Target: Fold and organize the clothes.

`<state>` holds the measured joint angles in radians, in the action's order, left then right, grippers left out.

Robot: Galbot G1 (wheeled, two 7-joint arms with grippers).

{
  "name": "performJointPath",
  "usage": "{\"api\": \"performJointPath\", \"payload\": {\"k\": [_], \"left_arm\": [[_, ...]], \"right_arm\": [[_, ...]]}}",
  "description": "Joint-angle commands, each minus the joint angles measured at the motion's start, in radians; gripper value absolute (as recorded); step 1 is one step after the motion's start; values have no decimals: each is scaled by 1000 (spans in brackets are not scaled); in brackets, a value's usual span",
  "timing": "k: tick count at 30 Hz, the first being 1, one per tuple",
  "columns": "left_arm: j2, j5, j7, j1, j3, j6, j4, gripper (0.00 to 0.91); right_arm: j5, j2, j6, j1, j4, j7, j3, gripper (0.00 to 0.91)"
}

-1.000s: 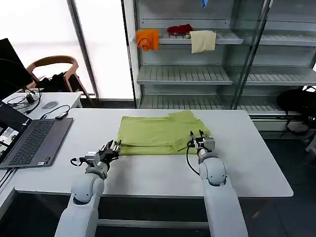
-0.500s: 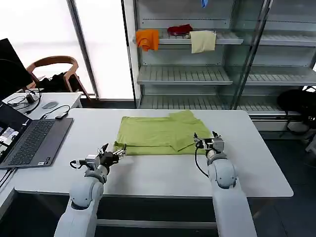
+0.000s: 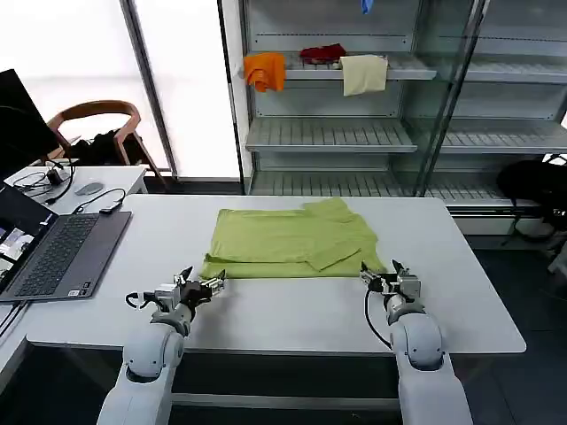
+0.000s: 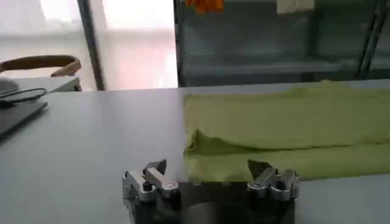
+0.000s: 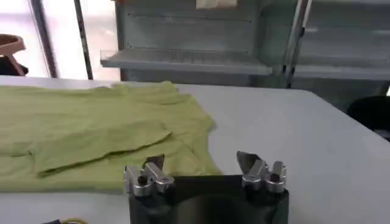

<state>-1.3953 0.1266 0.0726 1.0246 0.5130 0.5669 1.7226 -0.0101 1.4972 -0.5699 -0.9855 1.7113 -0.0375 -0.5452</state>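
White table (image 3: 292, 310), folded T-shirt (image 3: 288, 239) just beyond both spread-fingered, empty grippers (image 3: 202, 285) (image 3: 391, 280).

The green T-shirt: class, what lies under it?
The T-shirt lies folded on the white table; bare tabletop surrounds it. Whatever lies beneath the cloth is covered.

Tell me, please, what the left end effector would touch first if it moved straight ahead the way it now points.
Probably the near folded edge of the lime-green cotton T-shirt, at its left corner. The open left end effector points at it across bare white table, though depth is uncertain.
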Motion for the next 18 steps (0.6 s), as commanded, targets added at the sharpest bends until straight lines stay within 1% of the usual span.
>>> {"api": "performJointPath", "payload": {"k": [1,2,3,4,5,6,7,8,10,18], "left_arm": [[4,-15,13,0,0,10,-21,554],[4,-15,13,-1,-1,10,-25,484],[3,-16,15,-1,-1,10,-30,363],[2,-14,16,-2,-1,10,-34,302],[1,-15,18,-2,-1,10,-38,181],[1,-15,20,-2,-2,10,-40,131],[1,-14,21,-2,-2,10,-40,30],[0,-13,25,-1,-2,10,-41,10],[1,-5,26,0,-3,9,-39,0],[-2,-8,21,-6,-6,5,-37,0]], "right_arm": [[16,0,-6,-21,-10,-6,0,232],[17,1,-6,-21,-12,-7,1,191],[18,3,-5,-19,-18,-10,3,121],[18,4,-5,-19,-20,-11,2,91],[18,5,-5,-19,-21,-12,2,40],[18,4,-5,-18,-21,-12,3,0],[16,4,-5,-18,-20,-12,3,0],[16,4,-5,-18,-19,-13,2,0],[7,1,-5,-19,-8,-16,2,0],[-4,-1,-7,-16,16,-16,4,0]]}}
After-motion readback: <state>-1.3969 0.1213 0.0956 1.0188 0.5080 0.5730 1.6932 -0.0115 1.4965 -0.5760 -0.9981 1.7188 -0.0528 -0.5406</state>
